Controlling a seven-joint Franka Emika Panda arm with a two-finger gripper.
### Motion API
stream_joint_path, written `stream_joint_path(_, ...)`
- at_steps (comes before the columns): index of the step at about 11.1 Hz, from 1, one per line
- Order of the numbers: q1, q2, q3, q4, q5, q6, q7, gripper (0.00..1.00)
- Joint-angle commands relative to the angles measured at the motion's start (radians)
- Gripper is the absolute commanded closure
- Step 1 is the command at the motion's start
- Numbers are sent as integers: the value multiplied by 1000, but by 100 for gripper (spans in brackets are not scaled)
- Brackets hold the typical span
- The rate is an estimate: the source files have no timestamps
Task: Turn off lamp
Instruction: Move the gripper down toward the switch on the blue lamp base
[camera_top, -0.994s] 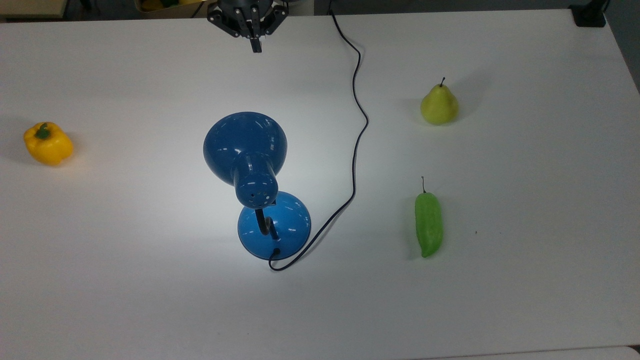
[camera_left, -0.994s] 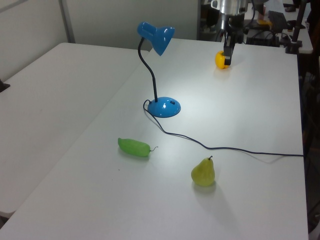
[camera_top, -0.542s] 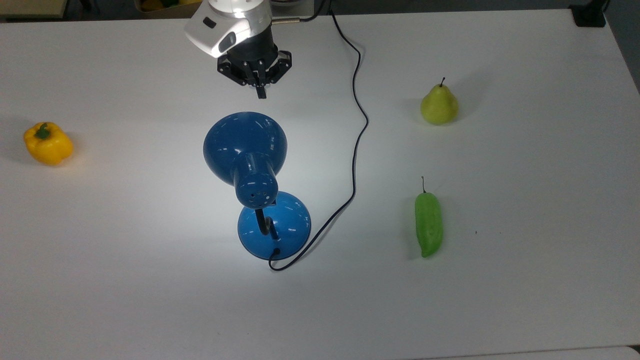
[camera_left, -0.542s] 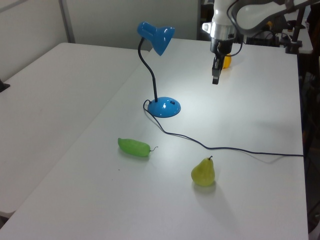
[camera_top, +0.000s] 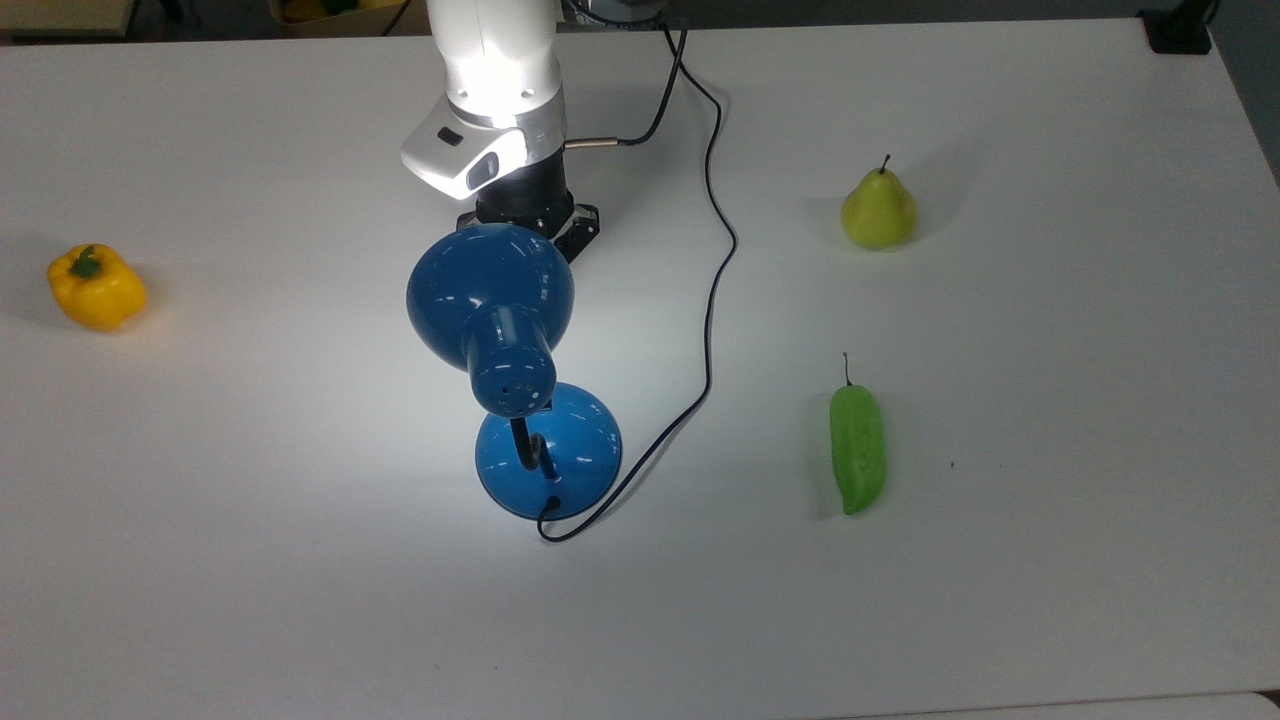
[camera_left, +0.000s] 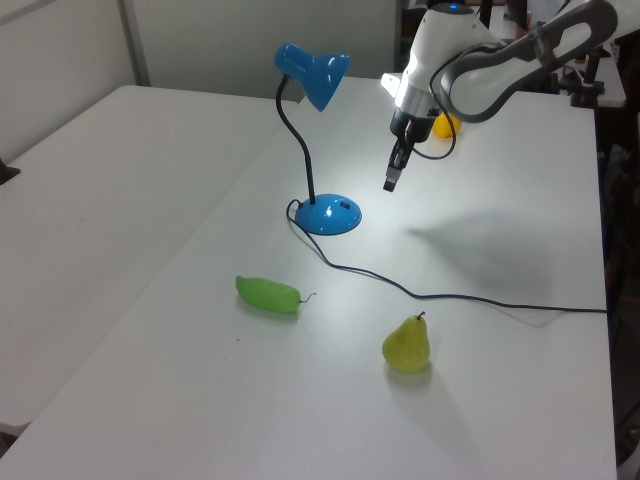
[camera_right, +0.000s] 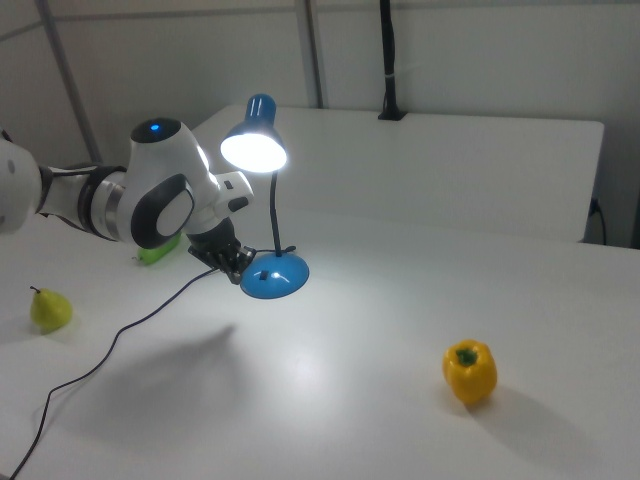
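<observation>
The blue lamp is lit: its shade (camera_right: 254, 148) glows and throws a bright pool on the white table. In the top view the shade (camera_top: 490, 290) stands over the round base (camera_top: 570, 445), joined by a bent black neck. A thin black cord (camera_top: 712, 300) runs from the base to the table's far edge. My gripper (camera_left: 392, 181) hangs shut, fingers pointing down, above the table just to the left view's right of the base (camera_left: 328, 214), with nothing in it. In the right view the gripper (camera_right: 238, 268) sits close beside the base (camera_right: 275, 278). In the top view the shade covers the fingers.
A yellow bell pepper (camera_top: 95, 287) lies at the top view's left. A pear (camera_top: 878, 212) and a green pepper (camera_top: 857, 450) sit at the top view's right. The white arm (camera_top: 495, 100) reaches in from the far edge, next to the cord.
The arm has come in from the table's far edge towards the lamp and dropped lower. Its fingers now sit under the shade's rim near the base. The lamp has stayed lit.
</observation>
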Motion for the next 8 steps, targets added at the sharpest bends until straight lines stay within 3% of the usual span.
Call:
stream_joint_path(1,17,65,-3,-5,-13,194,-5,100)
stream_joint_path(4,20,129,-3,0,-13,391,-5,100)
stream_joint_path(8,20,191,-5,13,-19,503,-14,100)
